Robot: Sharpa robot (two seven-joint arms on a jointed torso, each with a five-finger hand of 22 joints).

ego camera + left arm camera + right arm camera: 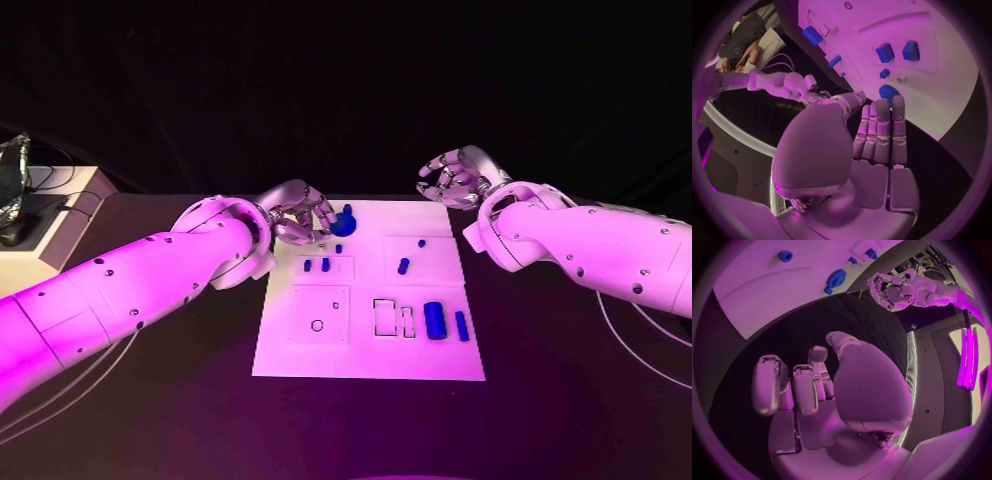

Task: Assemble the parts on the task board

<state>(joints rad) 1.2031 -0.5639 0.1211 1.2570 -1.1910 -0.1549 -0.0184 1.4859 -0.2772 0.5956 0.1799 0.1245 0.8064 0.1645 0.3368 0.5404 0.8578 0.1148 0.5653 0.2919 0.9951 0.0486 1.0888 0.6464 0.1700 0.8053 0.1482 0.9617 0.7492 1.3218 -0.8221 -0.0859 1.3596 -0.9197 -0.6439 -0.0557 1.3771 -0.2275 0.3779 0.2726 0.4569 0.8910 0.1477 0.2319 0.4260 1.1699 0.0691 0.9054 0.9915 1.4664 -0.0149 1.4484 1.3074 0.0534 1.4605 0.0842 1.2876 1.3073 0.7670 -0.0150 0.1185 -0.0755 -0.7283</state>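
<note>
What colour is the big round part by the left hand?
Blue. The round part shows best in the head view, at the task board's far edge.

Left hand point(299, 213) perhaps touching round blue part point(343, 224), far board point(369, 290) corner

Black table point(173, 400) with white task board point(368, 355) at its middle

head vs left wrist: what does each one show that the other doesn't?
Head view alone: the whole task board with its outlined recesses, the two long blue parts near its right edge, and the right hand raised beyond the board's far right corner, holding nothing.

Left wrist view alone: the left hand's palm side, fingers straight, side by side and empty, tips close to the round blue part.

Both: the left hand, that round blue part at the board's far edge, and the small blue parts.
</note>
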